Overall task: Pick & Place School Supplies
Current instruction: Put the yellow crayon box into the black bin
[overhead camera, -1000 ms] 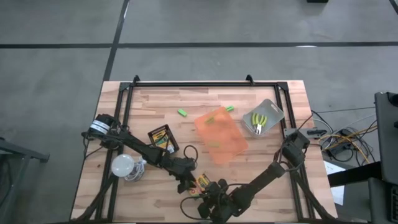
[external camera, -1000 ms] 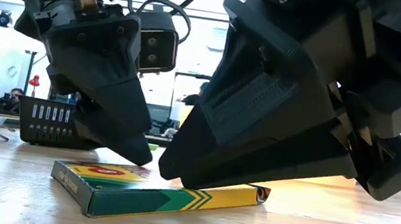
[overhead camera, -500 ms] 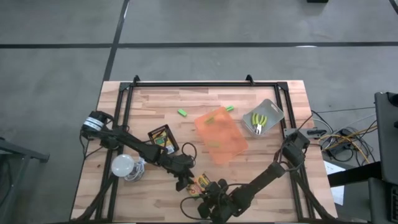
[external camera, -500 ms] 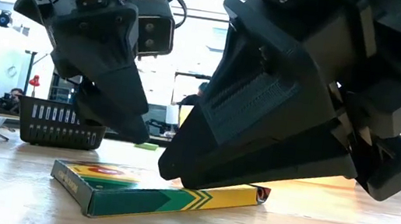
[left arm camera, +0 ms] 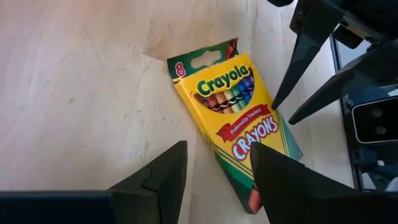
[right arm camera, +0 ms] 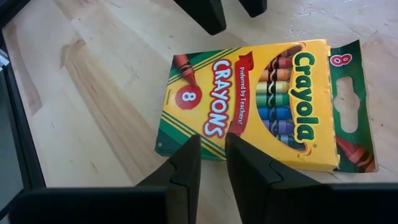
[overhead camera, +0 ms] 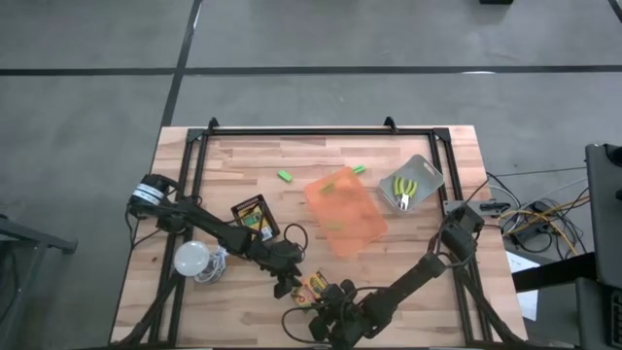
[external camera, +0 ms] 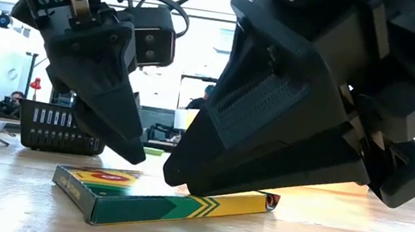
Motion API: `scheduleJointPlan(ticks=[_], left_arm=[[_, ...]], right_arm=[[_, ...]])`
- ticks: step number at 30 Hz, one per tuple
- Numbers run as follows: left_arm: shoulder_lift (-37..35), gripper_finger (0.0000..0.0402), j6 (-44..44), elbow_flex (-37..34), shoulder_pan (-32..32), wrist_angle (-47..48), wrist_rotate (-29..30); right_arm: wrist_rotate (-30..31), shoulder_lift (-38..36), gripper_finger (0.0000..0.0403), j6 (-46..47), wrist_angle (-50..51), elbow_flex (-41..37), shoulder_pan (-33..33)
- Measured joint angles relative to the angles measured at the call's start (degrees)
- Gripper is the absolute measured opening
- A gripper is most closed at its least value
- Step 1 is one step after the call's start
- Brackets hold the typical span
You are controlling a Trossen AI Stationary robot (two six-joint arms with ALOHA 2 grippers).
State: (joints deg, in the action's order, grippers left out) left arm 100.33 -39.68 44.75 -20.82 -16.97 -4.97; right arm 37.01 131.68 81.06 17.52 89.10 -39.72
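I see a crayon box (right arm camera: pixel 261 99) lying flat at the bench's (overhead camera: pixel 292 156) near edge. My left gripper (left arm camera: pixel 214 171) hovers just above one end, fingers wide; my right gripper (right arm camera: pixel 211 165) is at the middle of a long side, fingers narrow, holding nothing.

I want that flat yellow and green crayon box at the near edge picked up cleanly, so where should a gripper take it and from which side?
Probably across the two long edges of the flat yellow-and-green crayon box, coming straight down. It lies face up on the wooden table, so only its thin sides give purchase; its length looks too wide for the jaws. Avoid the flimsy green hang tab.
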Motion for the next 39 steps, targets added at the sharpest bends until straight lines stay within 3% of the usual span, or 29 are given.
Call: scheduleJointPlan(ticks=[39], left_arm=[[0.07,0.0181,-0.93,-0.11,0.52,1.09,-0.21]], right_arm=[[-5.77,-0.11,0.0071,-0.26,0.12,0.02,0.02]])
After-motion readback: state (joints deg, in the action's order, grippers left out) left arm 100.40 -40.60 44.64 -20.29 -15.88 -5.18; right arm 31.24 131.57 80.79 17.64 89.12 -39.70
